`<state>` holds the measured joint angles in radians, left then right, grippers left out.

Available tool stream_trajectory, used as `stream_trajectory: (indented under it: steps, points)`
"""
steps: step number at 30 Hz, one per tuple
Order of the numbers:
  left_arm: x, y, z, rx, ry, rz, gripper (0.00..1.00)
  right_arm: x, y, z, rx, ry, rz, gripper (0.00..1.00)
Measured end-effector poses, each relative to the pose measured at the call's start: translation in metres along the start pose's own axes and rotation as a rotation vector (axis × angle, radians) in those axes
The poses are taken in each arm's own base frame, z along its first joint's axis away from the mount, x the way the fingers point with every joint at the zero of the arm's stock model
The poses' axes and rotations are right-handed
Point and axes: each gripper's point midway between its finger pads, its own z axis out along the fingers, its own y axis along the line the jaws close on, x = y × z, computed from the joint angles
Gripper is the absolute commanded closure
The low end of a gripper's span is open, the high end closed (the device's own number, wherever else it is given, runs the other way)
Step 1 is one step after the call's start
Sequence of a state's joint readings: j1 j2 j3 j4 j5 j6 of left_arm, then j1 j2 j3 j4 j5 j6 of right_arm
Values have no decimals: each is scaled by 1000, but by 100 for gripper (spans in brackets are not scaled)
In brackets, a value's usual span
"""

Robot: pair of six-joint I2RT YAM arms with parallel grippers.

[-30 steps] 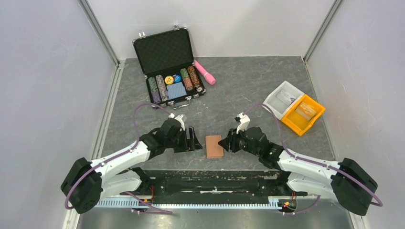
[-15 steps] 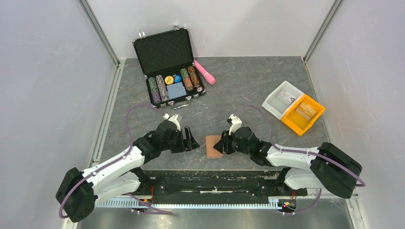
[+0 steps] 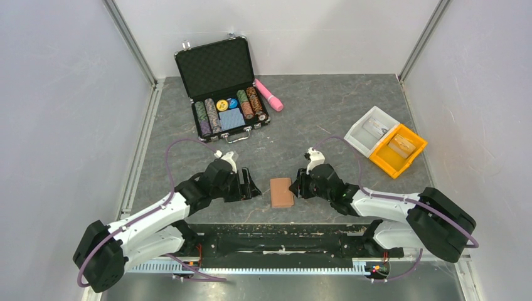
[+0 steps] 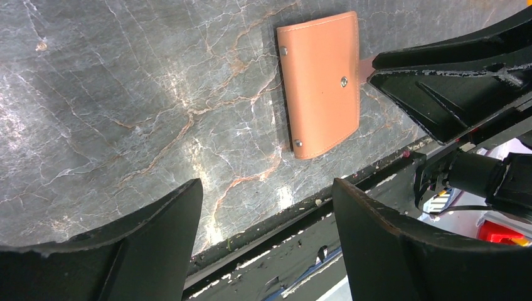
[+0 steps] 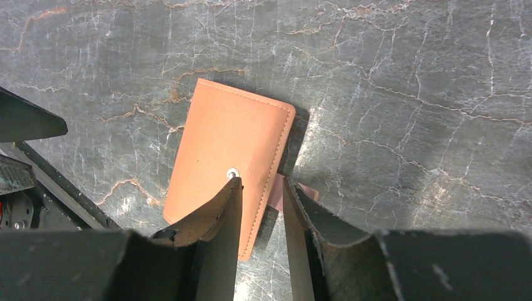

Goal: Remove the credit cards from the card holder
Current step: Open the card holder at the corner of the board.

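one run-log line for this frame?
card holder: closed, flat on table | right gripper: jaws straddling its tab edge | left gripper: open, apart

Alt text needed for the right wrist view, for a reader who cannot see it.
A closed tan card holder lies flat on the grey marbled table, and the right gripper straddles its near edge by the snap with narrowly parted fingers. A small pinkish tab pokes out between the fingers.

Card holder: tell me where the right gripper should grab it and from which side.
Grip the small closing tab jutting from the card holder on its edge facing the right gripper, coming in low from that side. The holder lies flat and closed, so the tab looks like the only part that narrow jaws could pinch.
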<state>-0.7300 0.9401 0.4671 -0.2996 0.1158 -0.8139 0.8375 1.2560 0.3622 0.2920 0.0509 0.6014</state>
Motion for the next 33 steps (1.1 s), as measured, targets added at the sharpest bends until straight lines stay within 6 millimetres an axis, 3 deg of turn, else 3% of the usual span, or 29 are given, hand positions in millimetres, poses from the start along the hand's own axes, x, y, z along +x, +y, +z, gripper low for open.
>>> stream_trajectory:
  steps: [9, 20, 33]
  points:
    - [5, 0, 6, 0, 32, -3, 23, 11, -4, -1, -12, 22, 2, 64]
    - [11, -4, 21, 26, 85, -11, 60, 22, 2, 0, -83, 49, 21, 67]
    - [22, -7, 52, 75, 150, -14, 63, 20, 15, -1, -157, 45, 50, 68]
